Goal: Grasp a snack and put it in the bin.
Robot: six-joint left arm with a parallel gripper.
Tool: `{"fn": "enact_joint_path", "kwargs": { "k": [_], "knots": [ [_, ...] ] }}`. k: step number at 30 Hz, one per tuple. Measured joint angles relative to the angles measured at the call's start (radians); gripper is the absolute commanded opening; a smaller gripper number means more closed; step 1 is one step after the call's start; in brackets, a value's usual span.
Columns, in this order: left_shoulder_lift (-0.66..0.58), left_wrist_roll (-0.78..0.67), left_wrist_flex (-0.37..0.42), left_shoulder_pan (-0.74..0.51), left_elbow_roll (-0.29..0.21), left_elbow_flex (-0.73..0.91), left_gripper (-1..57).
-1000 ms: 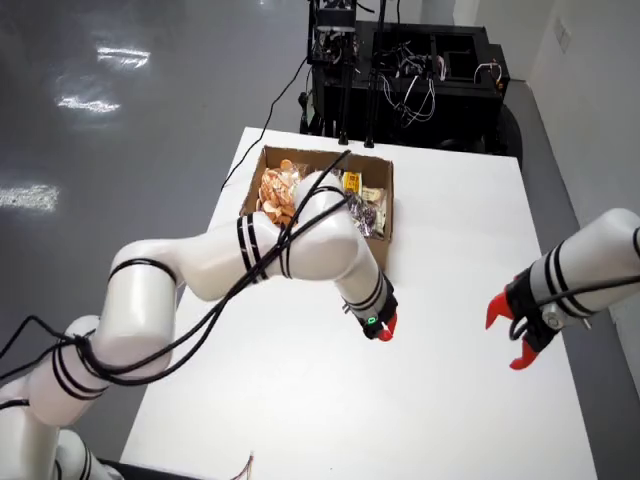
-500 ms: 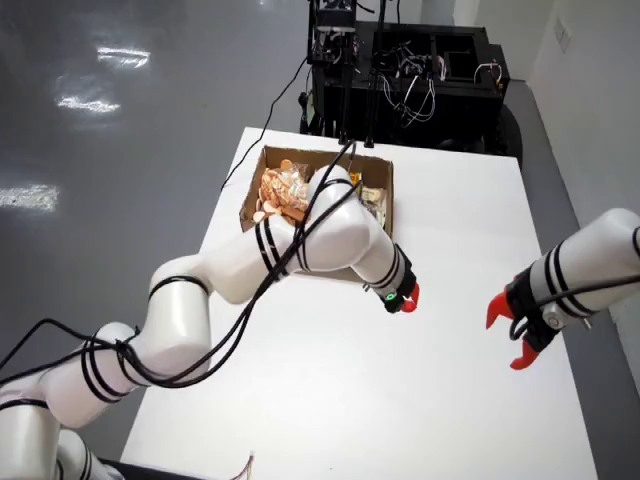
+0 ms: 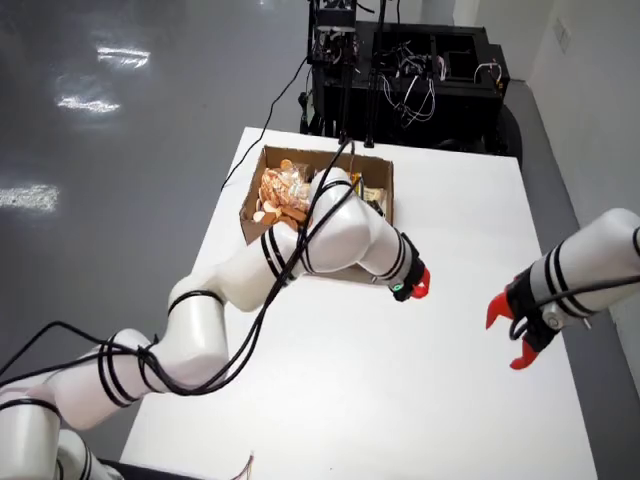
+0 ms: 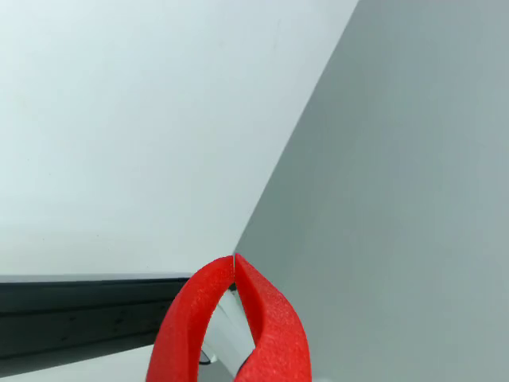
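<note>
The cardboard bin (image 3: 385,200) sits near the far edge of the white table (image 3: 440,400) in the overhead view, its long axis running across the picture from left to right. Snacks (image 3: 282,192) fill it: a heap of orange-brown packets at its left end, with a few darker and yellow wrappers toward the right that are partly hidden behind the white arm; no single packet's direction can be made out. The gripper (image 3: 417,284) hangs just past the bin's near right corner, over bare tabletop, apart from the snacks. In the wrist view its red fingertips (image 4: 262,306) meet at a point with nothing between them, so the gripper (image 4: 235,256) is closed and empty.
</note>
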Motion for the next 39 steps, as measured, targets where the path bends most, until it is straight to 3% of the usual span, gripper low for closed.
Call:
{"fn": "enact_joint_path", "kwargs": {
  "k": [39],
  "knots": [
    [0.005, 0.000, 0.001, -0.025, 0.000, -0.008, -0.2]
  ]
}}
